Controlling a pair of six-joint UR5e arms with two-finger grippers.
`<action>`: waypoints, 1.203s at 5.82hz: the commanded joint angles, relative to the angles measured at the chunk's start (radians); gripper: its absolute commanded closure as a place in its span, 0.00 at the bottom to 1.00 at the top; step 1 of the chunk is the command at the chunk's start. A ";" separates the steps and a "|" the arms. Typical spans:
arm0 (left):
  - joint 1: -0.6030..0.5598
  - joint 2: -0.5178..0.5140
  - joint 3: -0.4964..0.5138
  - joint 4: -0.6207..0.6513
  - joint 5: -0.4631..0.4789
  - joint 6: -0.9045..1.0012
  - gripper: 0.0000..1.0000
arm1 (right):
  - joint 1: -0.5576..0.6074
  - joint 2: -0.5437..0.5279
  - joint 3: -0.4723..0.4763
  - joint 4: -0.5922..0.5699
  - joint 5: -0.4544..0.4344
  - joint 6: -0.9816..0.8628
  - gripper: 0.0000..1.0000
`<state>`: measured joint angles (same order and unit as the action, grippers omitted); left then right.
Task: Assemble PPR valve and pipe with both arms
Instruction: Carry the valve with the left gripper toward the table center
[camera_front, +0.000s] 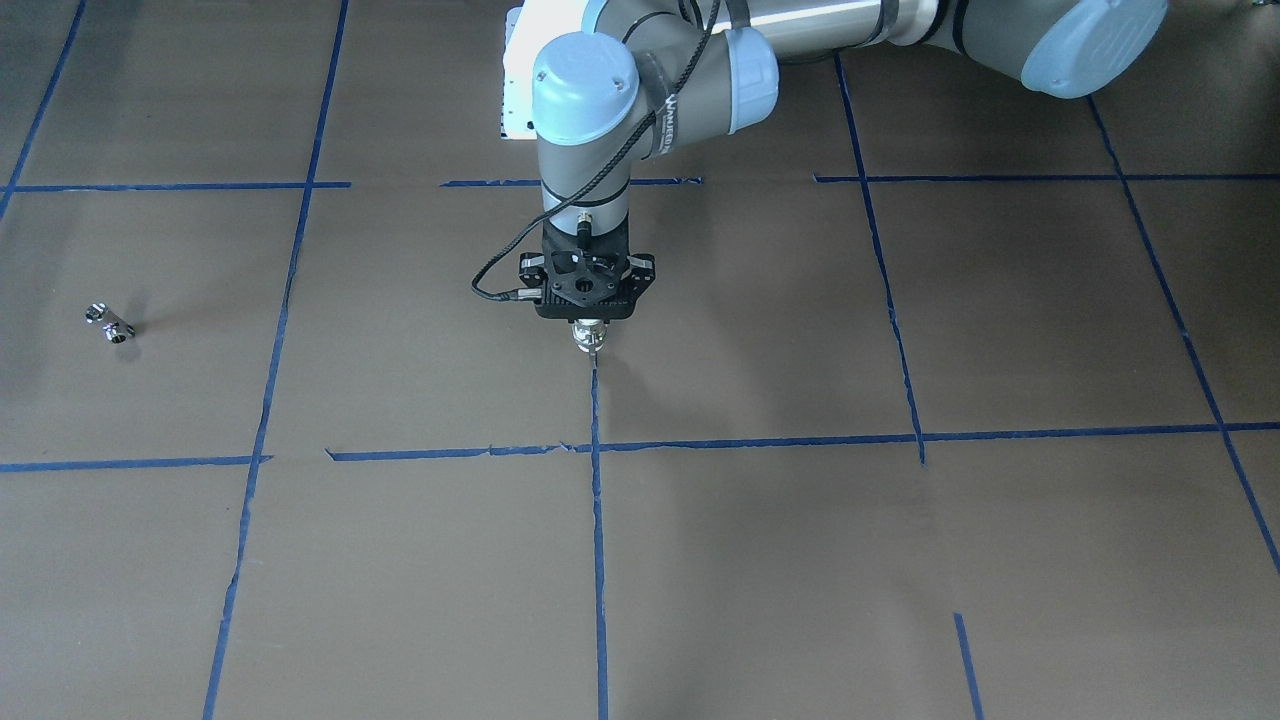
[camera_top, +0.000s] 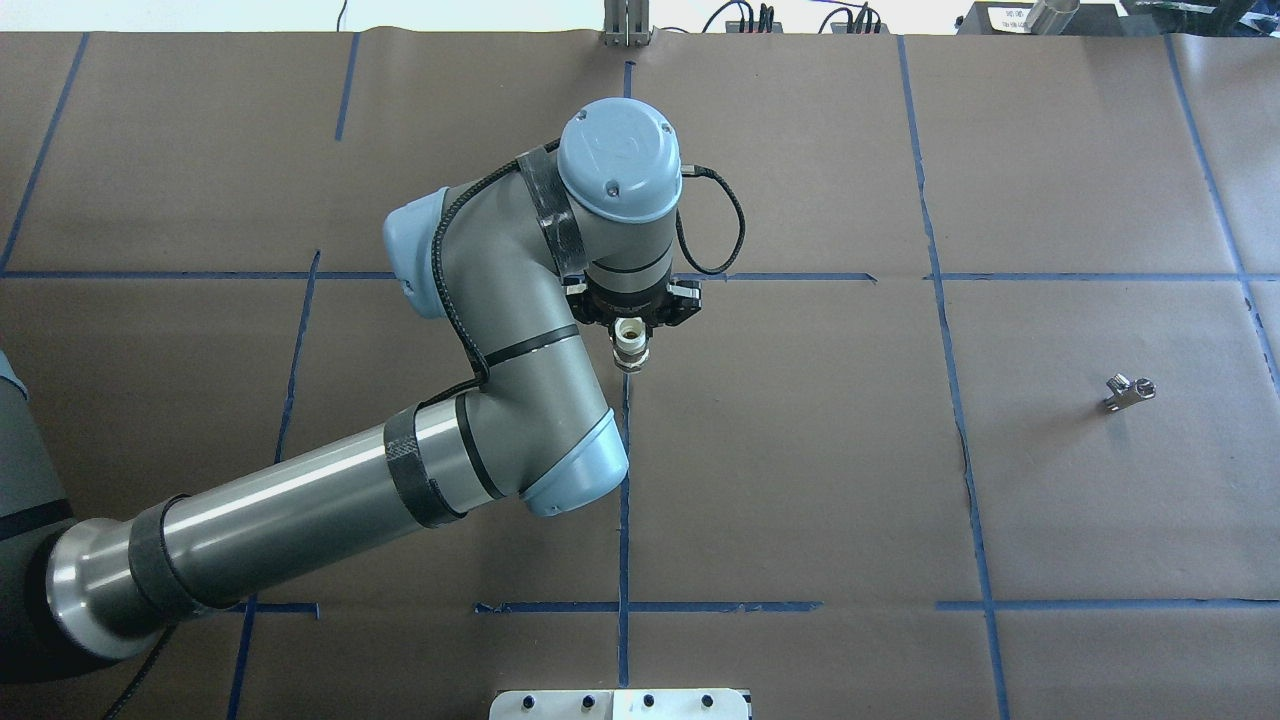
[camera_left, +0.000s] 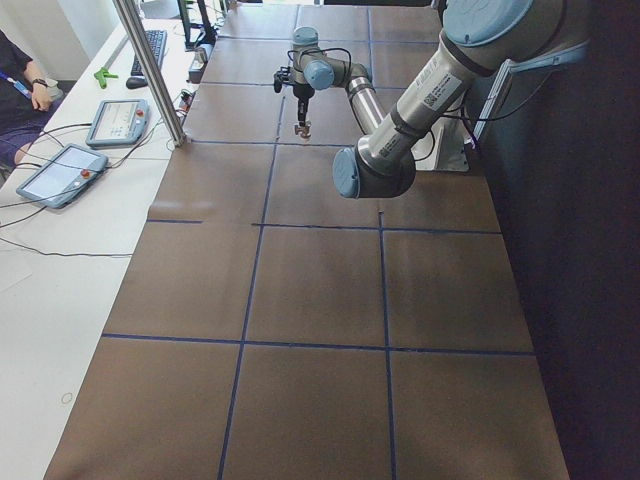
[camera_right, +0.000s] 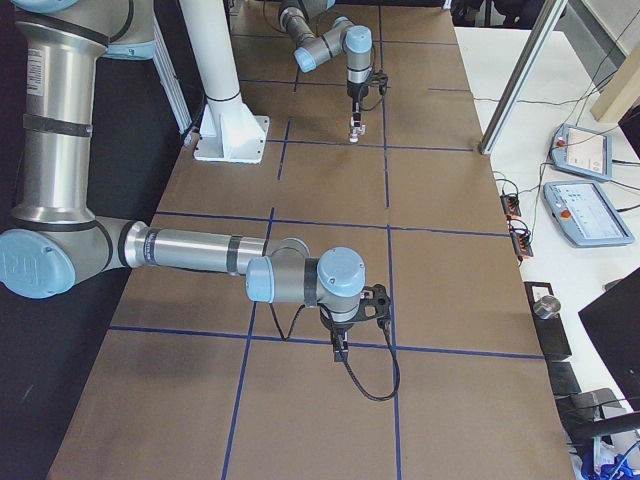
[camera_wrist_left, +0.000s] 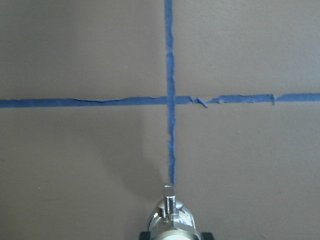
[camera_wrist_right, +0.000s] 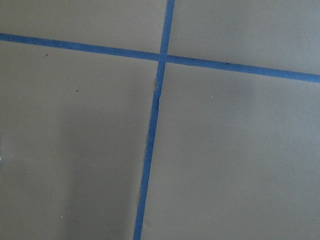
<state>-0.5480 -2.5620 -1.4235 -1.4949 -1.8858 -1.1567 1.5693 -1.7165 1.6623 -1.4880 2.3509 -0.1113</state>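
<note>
White-and-metal PPR valve (camera_top: 632, 352) is in hand, chrome pipe (camera_top: 1130, 390) untouched: I'd call it about a third done.
Left claw (camera_top: 634, 325) is clenched on the valve's white end, with the metal end pointing down. It looks lifted clear of the tabletop (camera_top: 800, 480), over the centre blue tape line (camera_top: 622, 560). The pipe lies on its side well apart, out on the robot's right, with nothing beside it. Right claw (camera_right: 340, 345) shows only in the right side view, pointing down near a tape crossing, so I can't tell if it is released or clenched. Left to do: pick up the pipe, bring the parts together, mate them. There is bare brown paper between the two parts. The pipe sits far out toward the right end, so that reach is the tighter one.
</note>
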 joint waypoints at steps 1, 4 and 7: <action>0.016 0.022 0.011 -0.037 0.002 0.000 1.00 | 0.000 0.000 -0.001 0.000 -0.002 -0.001 0.00; 0.014 0.060 0.003 -0.081 0.001 -0.003 0.91 | 0.000 0.000 0.001 0.000 -0.001 0.001 0.00; 0.013 0.068 -0.009 -0.077 0.004 -0.002 0.00 | 0.000 0.000 0.001 0.002 -0.001 0.001 0.00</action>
<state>-0.5334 -2.4946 -1.4270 -1.5740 -1.8824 -1.1584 1.5692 -1.7165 1.6624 -1.4875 2.3498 -0.1104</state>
